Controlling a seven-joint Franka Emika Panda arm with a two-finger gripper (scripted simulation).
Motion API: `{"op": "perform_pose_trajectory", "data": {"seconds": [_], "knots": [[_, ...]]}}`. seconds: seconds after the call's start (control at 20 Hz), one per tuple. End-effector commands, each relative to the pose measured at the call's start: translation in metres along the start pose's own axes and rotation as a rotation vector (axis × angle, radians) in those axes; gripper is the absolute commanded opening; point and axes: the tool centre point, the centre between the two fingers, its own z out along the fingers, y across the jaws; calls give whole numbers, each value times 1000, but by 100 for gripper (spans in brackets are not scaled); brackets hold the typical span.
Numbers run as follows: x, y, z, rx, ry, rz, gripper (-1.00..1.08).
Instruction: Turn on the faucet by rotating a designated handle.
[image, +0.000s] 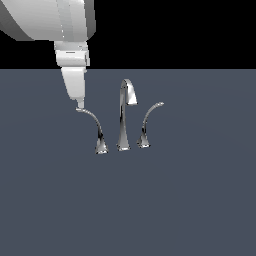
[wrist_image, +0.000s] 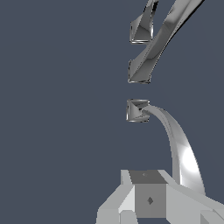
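The claw (image: 79, 104) hangs directly over the nearly horizontal tip of the handle (image: 94, 125), the leftmost lever of the faucet (image: 123, 120) in the exterior view. It touches that tip or sits just above it. From there the lever sweeps right and down to its flared base on the counter (image: 190, 200). Whether the claw is spread or pressed together cannot be told.
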Motion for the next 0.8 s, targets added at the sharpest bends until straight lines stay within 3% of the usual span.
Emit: {"op": "perform_pose_trajectory", "data": {"seconds": [0.0,0.5,0.75], "knots": [[3,-6,6,0,1,25,-100],[7,-11,11,-1,1,48,-100],[0,3,11,-1,1,49,-100]]}}
